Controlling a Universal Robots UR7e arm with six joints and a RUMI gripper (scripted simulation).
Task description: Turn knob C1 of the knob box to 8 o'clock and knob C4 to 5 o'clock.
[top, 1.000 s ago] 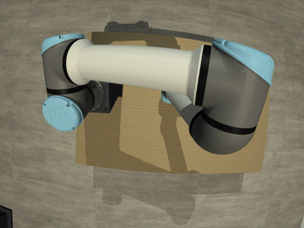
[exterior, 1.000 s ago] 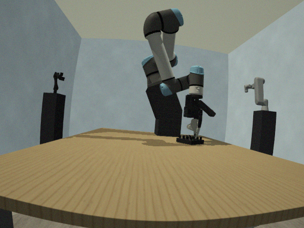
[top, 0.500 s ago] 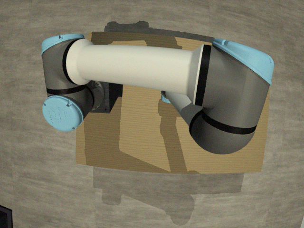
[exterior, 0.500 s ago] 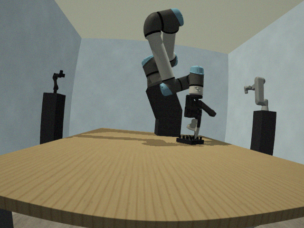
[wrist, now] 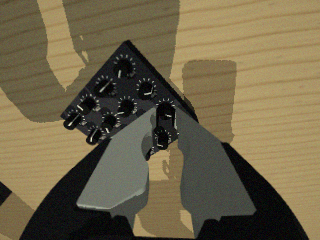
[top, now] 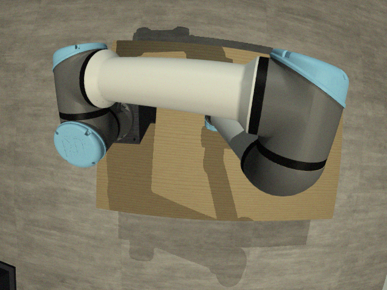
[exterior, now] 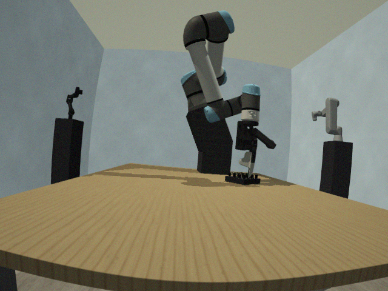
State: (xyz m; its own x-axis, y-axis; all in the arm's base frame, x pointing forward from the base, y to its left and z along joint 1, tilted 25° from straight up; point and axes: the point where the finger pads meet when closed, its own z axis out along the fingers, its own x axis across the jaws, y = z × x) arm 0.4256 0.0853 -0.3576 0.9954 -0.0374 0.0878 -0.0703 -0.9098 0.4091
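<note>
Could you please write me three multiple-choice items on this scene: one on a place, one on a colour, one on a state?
1. In the exterior view, where is the small pale arm?
A) On the floor
B) On the right-hand pillar
C) On the left-hand pillar

2. What colour is the big arm's wrist cap?
A) Light blue
B) Red
C) Yellow

3. How does the knob box sit?
A) Upside down
B) On its end
C) Flat, knobs up

1: B, its foot stands on that pillar's top.
2: A, the top and exterior views show it.
3: C, the wrist view shows knobs facing up.
</note>
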